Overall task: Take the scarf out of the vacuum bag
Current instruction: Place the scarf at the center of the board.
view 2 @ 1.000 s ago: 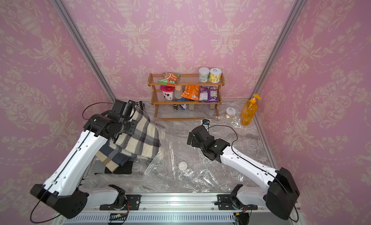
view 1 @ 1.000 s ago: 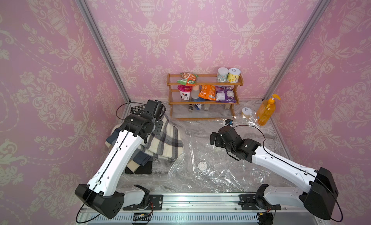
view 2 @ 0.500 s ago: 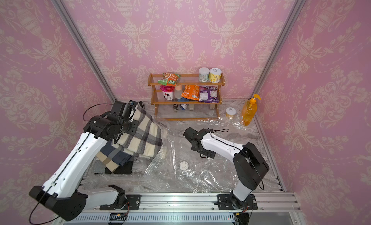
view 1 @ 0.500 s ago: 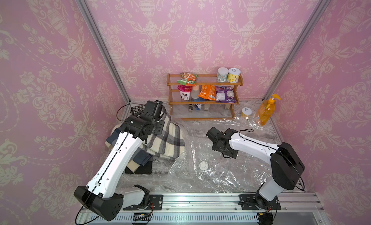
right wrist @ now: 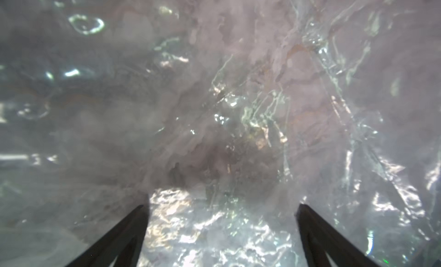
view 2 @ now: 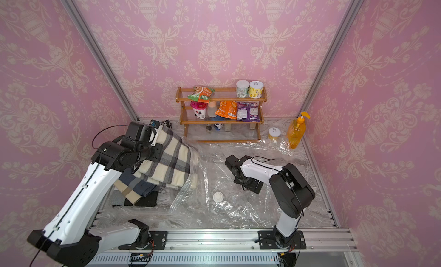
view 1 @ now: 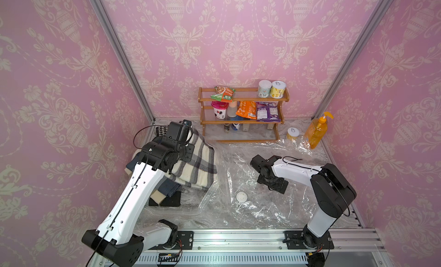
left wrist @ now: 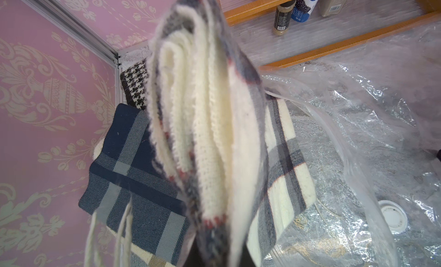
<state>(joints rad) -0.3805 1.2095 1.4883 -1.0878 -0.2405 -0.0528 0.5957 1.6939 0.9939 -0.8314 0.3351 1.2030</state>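
The scarf (view 1: 195,163) (view 2: 171,163) is cream with grey plaid. It hangs folded from my left gripper (view 1: 188,133) (view 2: 159,132), which is shut on its upper end at the back left. In the left wrist view the scarf (left wrist: 210,134) fills the middle and hides the jaws. Its lower right edge still lies under the clear film at the mouth of the vacuum bag (view 1: 257,211) (view 2: 238,213). The bag is spread flat, with its white valve cap (view 1: 241,196) (left wrist: 393,218) facing up. My right gripper (view 1: 274,182) (right wrist: 222,230) points down at the bag, open, with nothing between its fingers.
A navy plaid cloth (view 1: 167,189) (left wrist: 133,170), a houndstooth cloth (left wrist: 133,87) and a black block (view 1: 167,201) lie under the scarf at the left wall. At the back stand a wooden rack (view 1: 243,121) of snacks, a small jar (view 1: 293,133) and an orange pump bottle (view 1: 318,131).
The right arm has folded back from its stretched pose, and its gripper has turned down onto the bag nearer the valve cap. The left gripper has barely moved with the scarf.
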